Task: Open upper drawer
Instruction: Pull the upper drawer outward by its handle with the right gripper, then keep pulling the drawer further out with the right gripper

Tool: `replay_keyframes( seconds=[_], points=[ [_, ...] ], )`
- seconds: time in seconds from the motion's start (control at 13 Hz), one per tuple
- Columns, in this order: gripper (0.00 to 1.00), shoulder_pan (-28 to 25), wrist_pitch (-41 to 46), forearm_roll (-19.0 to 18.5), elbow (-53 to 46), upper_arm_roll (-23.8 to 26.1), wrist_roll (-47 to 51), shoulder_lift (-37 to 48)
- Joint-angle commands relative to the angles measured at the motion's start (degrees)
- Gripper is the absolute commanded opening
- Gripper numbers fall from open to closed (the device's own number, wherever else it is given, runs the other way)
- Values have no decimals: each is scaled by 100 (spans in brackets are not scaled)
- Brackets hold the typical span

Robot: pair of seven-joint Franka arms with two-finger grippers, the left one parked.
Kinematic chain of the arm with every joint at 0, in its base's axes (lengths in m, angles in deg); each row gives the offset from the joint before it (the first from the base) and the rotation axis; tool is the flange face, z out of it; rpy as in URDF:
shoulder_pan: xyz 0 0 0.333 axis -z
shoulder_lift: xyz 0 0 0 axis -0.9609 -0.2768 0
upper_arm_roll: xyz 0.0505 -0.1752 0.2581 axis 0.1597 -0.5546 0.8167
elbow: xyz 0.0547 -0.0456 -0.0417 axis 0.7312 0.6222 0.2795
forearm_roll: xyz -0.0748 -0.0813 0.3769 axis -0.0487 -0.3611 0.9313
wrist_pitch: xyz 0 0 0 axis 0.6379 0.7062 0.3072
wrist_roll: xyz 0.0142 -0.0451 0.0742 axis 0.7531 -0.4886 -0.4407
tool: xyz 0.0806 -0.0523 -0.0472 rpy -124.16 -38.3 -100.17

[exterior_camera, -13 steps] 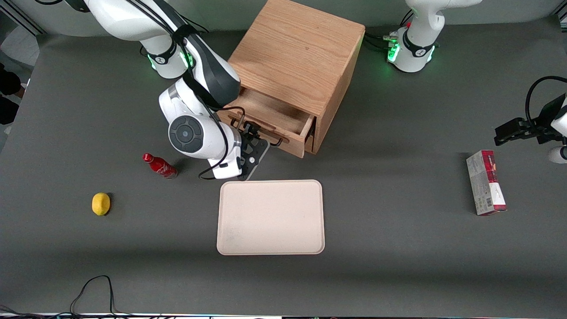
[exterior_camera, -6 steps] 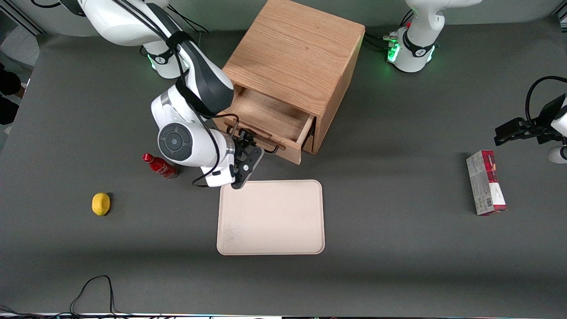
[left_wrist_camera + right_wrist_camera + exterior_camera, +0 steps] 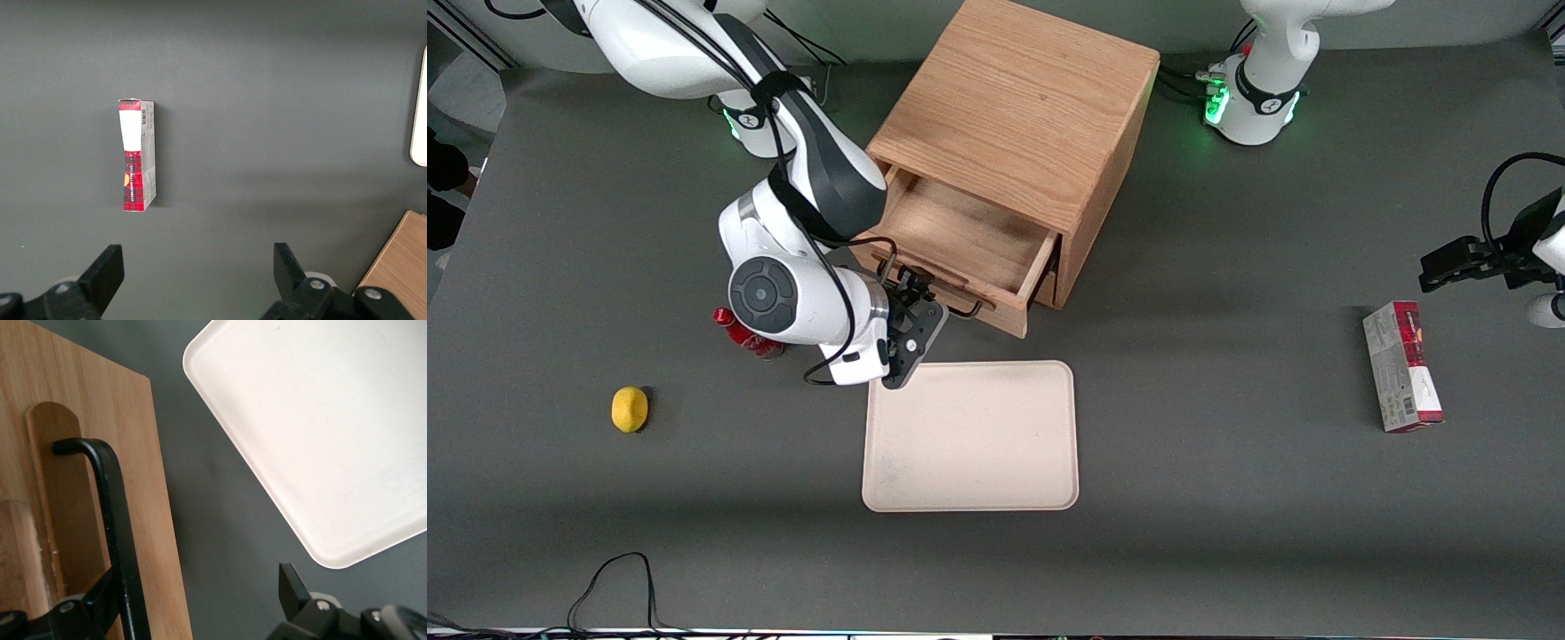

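Hand (image 3: 918, 300): at the front of the upper drawer (image 3: 960, 244), fingers apart on either side of the black handle (image 3: 117, 527), one finger (image 3: 100, 603) touching it.
Upper drawer: pulled well out of the wooden cabinet (image 3: 1018, 116), tray bare.
Tray (image 3: 971, 436): cream, flat on the counter (image 3: 1227, 498), just in front of the drawer, nearer the camera.
Bottle (image 3: 745, 332): red, lying beside the arm.
Lemon (image 3: 629, 409): toward the working arm's end.
Box (image 3: 1401, 366): red and grey, toward the parked arm's end.

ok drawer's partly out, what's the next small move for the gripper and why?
Probably keep pulling straight out, toward the tray. The gripper sits at the black handle of the upper drawer, which is out far enough to show its empty wooden floor. One finger lies against the bar, the other apart, so the hold looks like a hook.
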Motion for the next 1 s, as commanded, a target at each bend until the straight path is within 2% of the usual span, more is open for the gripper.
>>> replay_keyframes(
  seconds=[0.0,0.92],
  points=[
    [100,76,23,-52,-296,17,-135,-184],
    [100,270,23,-34,-621,9,-363,-360]
  ],
)
